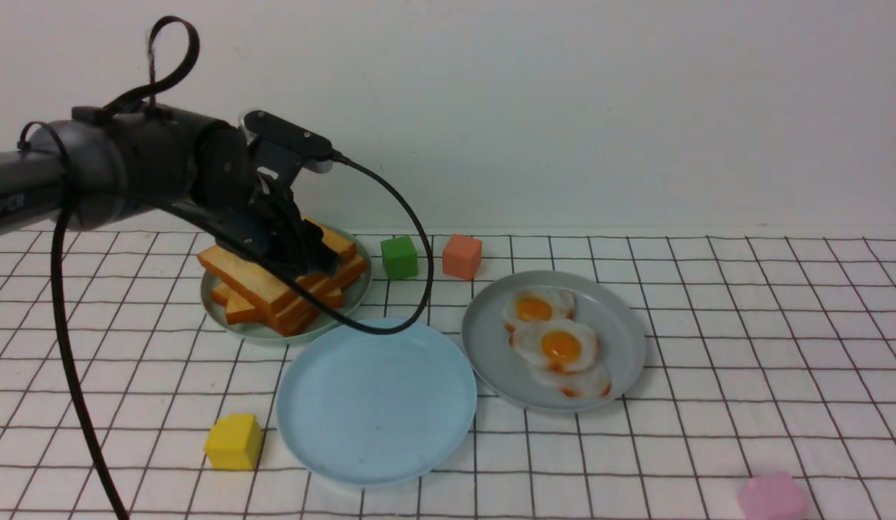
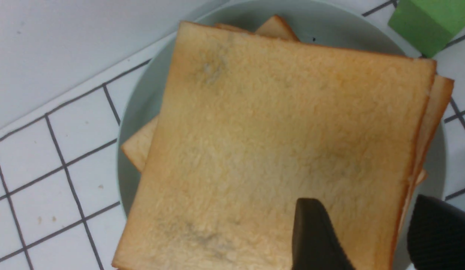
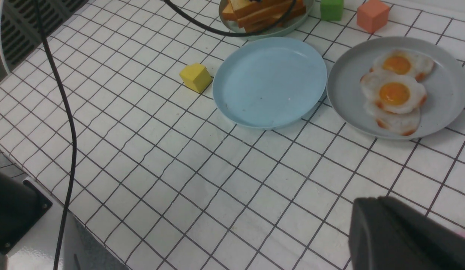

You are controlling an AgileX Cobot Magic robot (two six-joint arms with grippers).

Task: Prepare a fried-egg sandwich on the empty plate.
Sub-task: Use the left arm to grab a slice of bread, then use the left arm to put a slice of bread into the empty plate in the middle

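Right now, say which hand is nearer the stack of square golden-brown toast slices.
Left. The left hand is at the stack's top slice; the right hand hangs far off over the gridded cloth.

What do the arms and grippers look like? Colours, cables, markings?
Left arm: dark grey rounded housing, pale lettering on its link, black cable loops, black camera bar at the wrist. Left gripper: black fingers, one ribbed. Right gripper: only a matte black block shows.

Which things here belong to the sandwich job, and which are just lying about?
Job:
toast stack on the pale green plate
fried eggs on the grey plate
empty blue plate

Lying about:
green cube
orange cube
yellow block
pink block
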